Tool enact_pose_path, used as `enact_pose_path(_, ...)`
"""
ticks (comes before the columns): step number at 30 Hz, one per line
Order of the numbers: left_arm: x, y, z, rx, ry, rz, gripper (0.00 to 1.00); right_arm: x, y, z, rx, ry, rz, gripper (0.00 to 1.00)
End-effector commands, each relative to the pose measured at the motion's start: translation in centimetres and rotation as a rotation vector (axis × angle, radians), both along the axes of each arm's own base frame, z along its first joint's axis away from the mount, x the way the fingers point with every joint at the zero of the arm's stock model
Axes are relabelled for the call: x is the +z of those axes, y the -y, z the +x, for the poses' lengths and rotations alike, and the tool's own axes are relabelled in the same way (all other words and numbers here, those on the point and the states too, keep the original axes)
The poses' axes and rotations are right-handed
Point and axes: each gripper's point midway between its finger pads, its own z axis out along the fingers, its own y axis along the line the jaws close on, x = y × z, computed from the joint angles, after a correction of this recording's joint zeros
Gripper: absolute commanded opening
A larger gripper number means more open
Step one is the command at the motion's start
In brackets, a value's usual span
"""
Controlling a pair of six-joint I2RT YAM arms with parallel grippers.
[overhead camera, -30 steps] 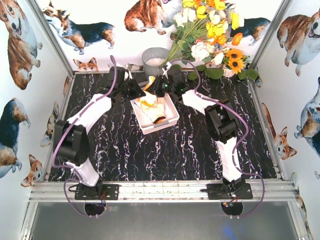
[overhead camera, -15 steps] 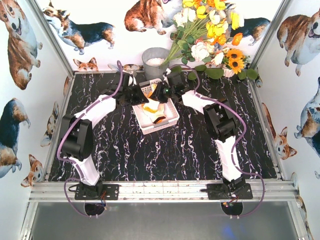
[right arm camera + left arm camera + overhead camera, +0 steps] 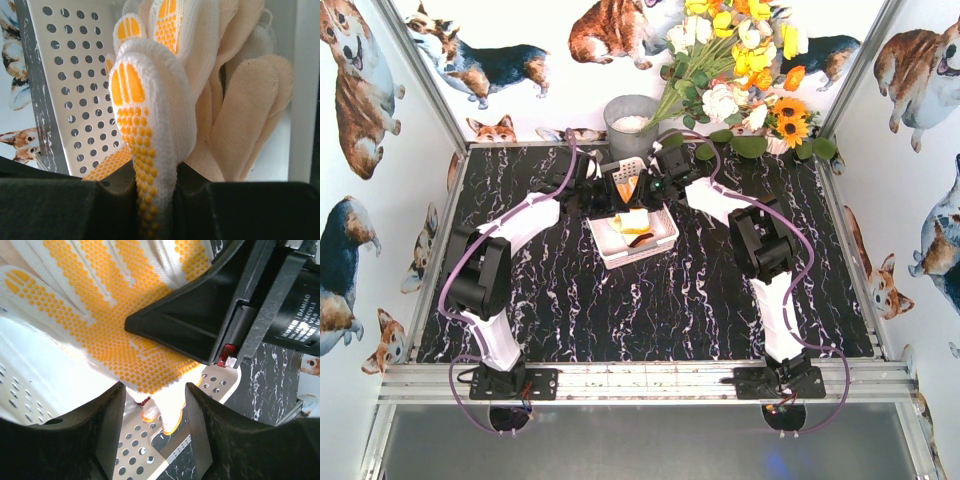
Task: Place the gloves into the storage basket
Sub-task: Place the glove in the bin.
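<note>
Jaws of your right gripper (image 3: pixel 152 175) clamp a dotted glove (image 3: pixel 150 100), upper centre of the top view, at the basket's (image 3: pixel 640 258) far end. Your left gripper (image 3: pixel 155 397) gapes loosely around its hem. More gloves (image 3: pixel 632 225) lie inside.

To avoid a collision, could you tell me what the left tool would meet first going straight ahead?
Likely the orange-dotted white glove, which hangs right in front of the left tool; the right tool lies beyond with its black body, though depth is unclear.

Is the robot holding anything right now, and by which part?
The right end effector pinches an orange-dotted white glove by one finger. The left end effector looks open, gripping nothing.
</note>
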Motion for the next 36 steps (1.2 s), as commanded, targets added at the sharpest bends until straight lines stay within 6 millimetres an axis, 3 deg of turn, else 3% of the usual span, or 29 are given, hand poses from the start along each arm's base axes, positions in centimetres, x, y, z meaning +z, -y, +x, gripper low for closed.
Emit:
enact_pose_path(1,1.7,-0.7,0.7,0.038,0.055,0.033,0.48,1.9,0.1,1.3,0.025,0.078,-0.020,0.00)
enact_pose_path(7,2.0,-1.4,1.6,0.090,0.083,0.063,0.54,1.4,0.1,1.3,0.043,0.086,-0.029,0.00)
enact_pose_path(18,-0.3,-1.7,3.1,0.150,0.037,0.097,0.58,-0.6,-0.1,1.2,-0.011,0.052,-0.040,0.00)
enact_pose_path(25,-1.1,0.0,3.6,0.120,0.028,0.088,0.58,-1.6,0.1,1.1,-0.011,0.061,-0.083,0.00)
enact_pose_path(29,-2.8,0.3,3.9,0.112,-0.003,0.108,0.48,-1.2,0.2,0.7,0.000,0.058,-0.086,0.00)
enact_pose_path(33,-3.9,-0.7,4.2,0.135,-0.005,0.173,0.32,0.3,0.5,0.4,0.006,0.078,-0.089,0.18)
enact_pose_path(36,-4.9,-1.2,4.4,0.143,-0.014,0.206,0.26,1.8,0.7,0.2,0.013,0.090,-0.078,0.27)
